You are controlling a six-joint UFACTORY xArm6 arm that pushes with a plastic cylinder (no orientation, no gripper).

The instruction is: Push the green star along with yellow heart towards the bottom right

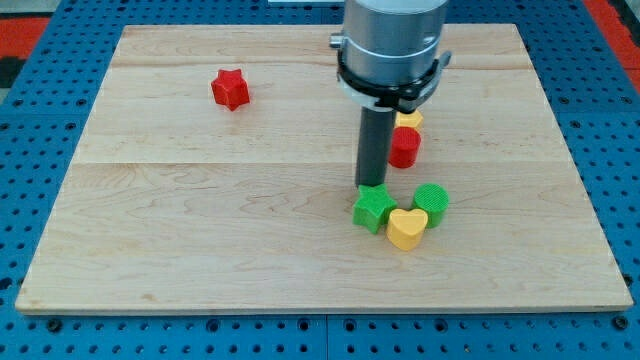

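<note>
The green star point(373, 209) lies right of the board's middle, toward the view's bottom. The yellow heart point(407, 228) touches it on its lower right side. My tip point(373, 185) stands at the green star's upper edge, touching it or nearly so. The rod rises from there to the grey arm body at the view's top.
A green cylinder point(431, 202) sits right of the star, touching the heart. A red cylinder point(404, 148) stands just right of the rod, with a yellow block point(409, 119) behind it, partly hidden. A red star point(230, 89) lies at upper left. The wooden board point(200, 230) rests on a blue pegboard.
</note>
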